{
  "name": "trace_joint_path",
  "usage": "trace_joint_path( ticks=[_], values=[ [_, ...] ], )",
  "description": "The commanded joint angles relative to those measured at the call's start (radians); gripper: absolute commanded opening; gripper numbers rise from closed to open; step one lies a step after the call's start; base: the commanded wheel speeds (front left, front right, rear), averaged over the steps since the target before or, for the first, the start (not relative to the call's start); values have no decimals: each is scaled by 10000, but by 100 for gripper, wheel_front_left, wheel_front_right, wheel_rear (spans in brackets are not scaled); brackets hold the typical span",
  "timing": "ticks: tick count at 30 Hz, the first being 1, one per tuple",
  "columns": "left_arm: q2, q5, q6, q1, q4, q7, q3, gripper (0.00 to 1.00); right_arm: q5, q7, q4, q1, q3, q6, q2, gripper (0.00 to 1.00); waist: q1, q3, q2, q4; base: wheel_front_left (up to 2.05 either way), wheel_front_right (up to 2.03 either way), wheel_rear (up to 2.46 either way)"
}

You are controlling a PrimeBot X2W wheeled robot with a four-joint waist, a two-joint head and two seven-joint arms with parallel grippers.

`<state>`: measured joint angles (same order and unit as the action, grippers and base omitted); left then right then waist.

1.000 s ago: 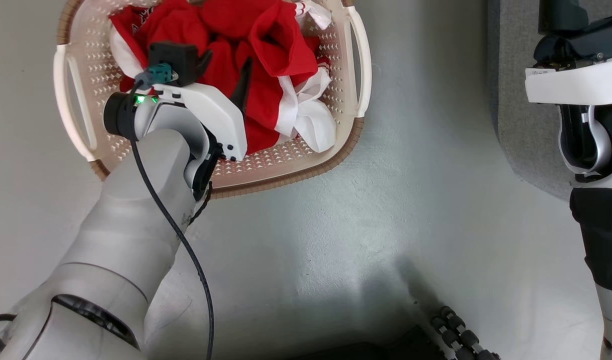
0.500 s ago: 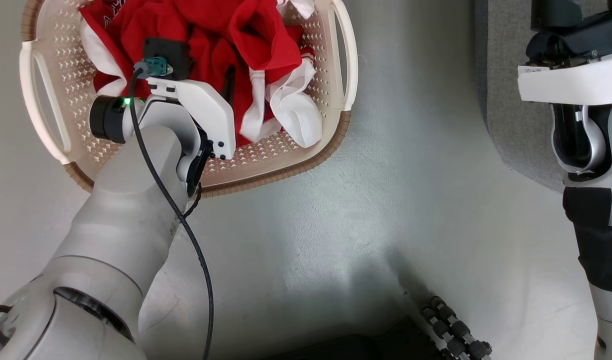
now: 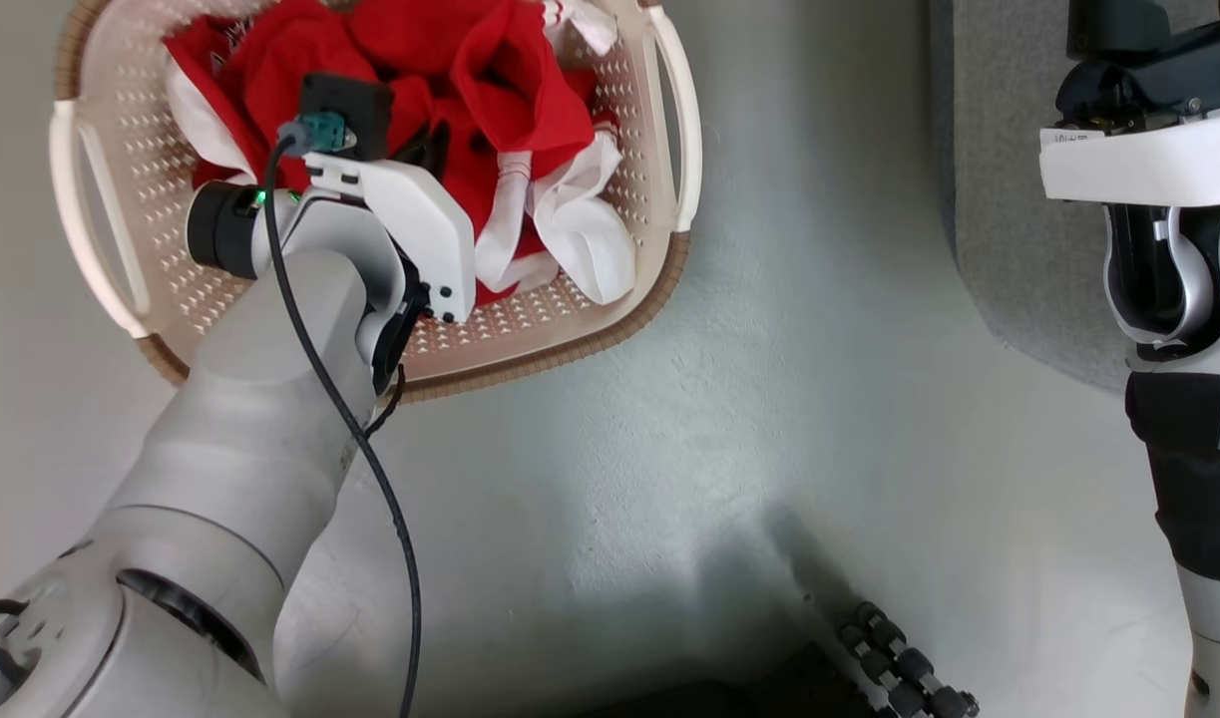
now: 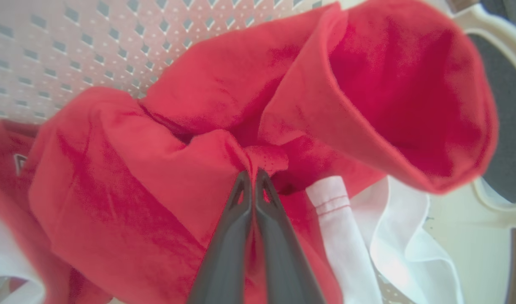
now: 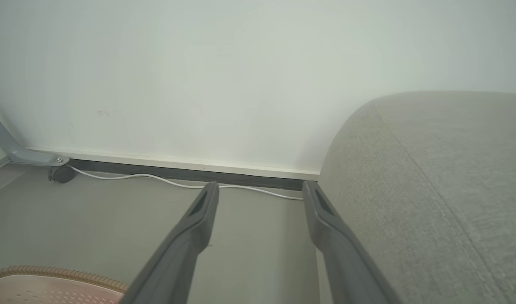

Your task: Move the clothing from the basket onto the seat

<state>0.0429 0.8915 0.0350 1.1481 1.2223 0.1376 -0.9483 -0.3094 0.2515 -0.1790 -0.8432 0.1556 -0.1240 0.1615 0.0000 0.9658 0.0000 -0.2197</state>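
Cream basket [image 3: 590, 344] full of red, white-trimmed clothing [image 3: 510, 80], perhaps several garments.

One basket [image 3: 550, 324]. Two handles on it: left handle [image 3: 74, 214], right handle [image 3: 693, 140].

One heap of clothing [image 3: 515, 70], red with white bits. Number of pieces in heap: hard to tell.

One seat [image 5: 430, 190], big and grey.

Two robot arms: left arm [image 3: 260, 429], right arm [image 3: 1193, 449].

Two grippers: left gripper [image 4: 252, 173], right gripper [image 5: 260, 188]. Two dark fingers on each, four in all.

One black cable [image 3: 410, 608] along left arm.

One white cord [image 5: 165, 180] by wall. One small dark wheel [image 5: 60, 174] at its end.
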Motion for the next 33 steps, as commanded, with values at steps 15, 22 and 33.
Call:
trace_joint_path(
  ticks=[15, 22, 33],
  values=[
    [74, 416, 399, -1344, -722, 1209, -360, 0, -18, 103, -464, 1571, -294, -67, 207, 100, 0, -2216, 0, 668, 0, 0, 0],
    [74, -49, 258, -2080, -1696, 1238, 497, 0, 65, 103, -780, 2320, -306, -67, 483, 100, 0, -3508, 0, 1114, 0, 0, 0],
    [226, -1981, 190, -4141, -3658, 1241, 3114, 0, 207, 103, -1217, 3512, -659, -67, 286, 100, 0, -5445, 0, 1657, 0, 0, 0]
  ],
)
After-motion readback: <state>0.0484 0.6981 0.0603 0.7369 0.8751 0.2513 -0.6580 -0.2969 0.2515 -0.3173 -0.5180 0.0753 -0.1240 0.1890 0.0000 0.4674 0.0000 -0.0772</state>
